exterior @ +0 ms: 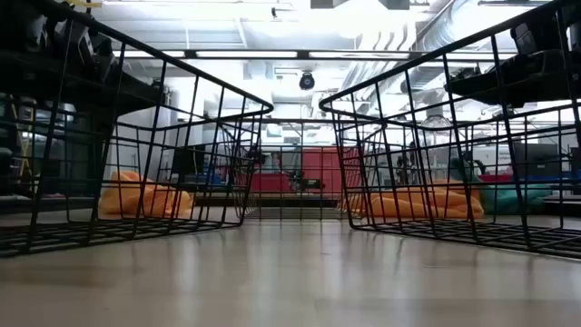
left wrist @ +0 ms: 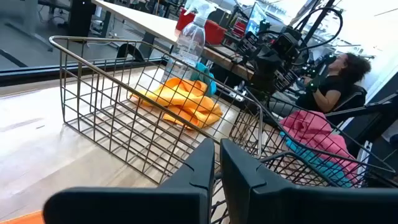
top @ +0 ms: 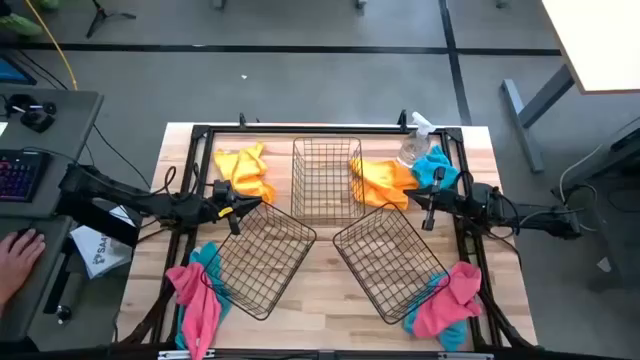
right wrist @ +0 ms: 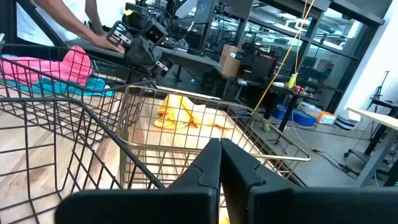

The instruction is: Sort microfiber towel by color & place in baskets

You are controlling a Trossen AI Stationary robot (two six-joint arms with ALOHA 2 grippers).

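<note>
While both our grippers, left gripper [top: 236,207] and right gripper [top: 428,205], sit pinched closed holding nothing, the towels [top: 244,172] lie round the table's edges outside three empty baskets [top: 325,178].

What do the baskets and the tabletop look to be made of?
The baskets look like thin metal wire with a dark finish: open square mesh, and the table shows through it. The tabletop looks like light wood, probably sealed: plank seams run across it, and in the low view it has a soft sheen.
</note>
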